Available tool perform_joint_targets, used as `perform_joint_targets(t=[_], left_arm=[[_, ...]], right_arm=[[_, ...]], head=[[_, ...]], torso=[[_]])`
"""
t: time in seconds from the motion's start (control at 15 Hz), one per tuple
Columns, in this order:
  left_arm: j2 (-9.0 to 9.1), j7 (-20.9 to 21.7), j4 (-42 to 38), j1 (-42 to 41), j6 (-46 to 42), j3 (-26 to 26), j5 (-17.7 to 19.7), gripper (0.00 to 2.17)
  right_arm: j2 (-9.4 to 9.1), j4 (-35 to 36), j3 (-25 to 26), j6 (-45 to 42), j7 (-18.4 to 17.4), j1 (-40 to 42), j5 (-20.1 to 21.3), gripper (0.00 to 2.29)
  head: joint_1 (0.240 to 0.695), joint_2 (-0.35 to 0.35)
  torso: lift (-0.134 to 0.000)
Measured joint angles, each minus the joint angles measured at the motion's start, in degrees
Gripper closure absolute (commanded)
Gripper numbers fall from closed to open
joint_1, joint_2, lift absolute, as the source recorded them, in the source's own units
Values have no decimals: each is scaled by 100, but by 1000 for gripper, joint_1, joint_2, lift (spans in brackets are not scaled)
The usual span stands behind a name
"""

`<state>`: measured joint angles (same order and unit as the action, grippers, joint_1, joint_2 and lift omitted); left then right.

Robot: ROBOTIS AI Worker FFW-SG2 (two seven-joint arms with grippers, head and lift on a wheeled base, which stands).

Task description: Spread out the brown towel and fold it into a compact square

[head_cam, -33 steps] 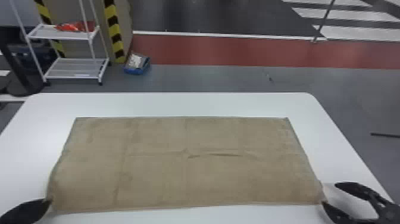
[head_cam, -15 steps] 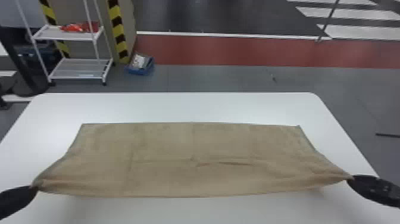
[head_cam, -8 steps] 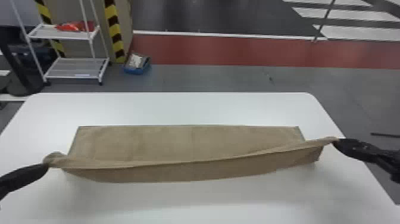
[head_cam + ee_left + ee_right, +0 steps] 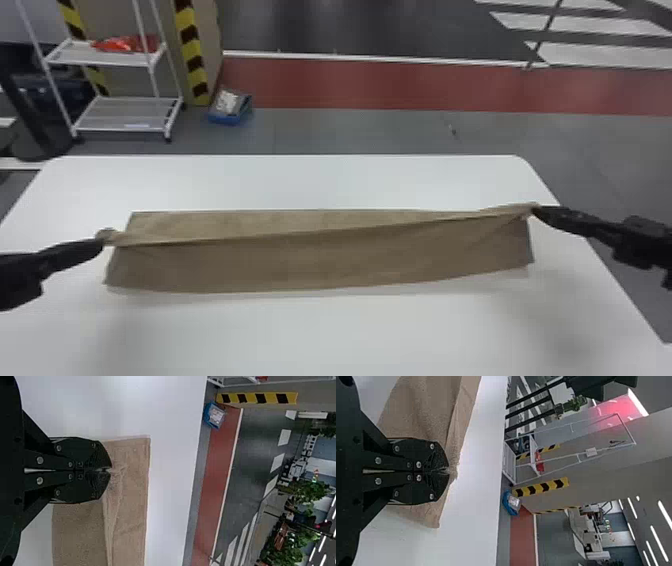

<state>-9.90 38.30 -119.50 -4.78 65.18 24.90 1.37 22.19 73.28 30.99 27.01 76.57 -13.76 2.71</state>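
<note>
Clamped tight, the left gripper (image 4: 102, 244) and right gripper (image 4: 537, 211) hold the corners of the brown towel's (image 4: 320, 262) raised edge over a white table (image 4: 340, 335); the right corner's forward lead could skew the fold.

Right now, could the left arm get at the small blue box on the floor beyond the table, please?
Probably not: the left gripper is pinching a corner of the brown towel, and the white table lies between it and the blue box, which sits on the floor past the far edge.
</note>
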Motion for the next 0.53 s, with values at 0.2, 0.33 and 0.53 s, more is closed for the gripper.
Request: perform_joint_targets(t=[0.2,0.33,0.53], left_arm=[[-154,-105,470,295,-124,-224,-178,1710],[-214,-228,730,451,-255,-271,-192,1710],[-259,-508,989,639,-431,-450,-198,1713]], right_arm=[[8,-256,-174,-108,-55,-192,20,1298],[38,-507,-222,-170,-141,-371,72,1298],[110,-770,-333,-327,-245,-481,191,1298]], head=[[695,-59],[695,-52],[695,-53]], torso=[[-119],[-119],[-119]])
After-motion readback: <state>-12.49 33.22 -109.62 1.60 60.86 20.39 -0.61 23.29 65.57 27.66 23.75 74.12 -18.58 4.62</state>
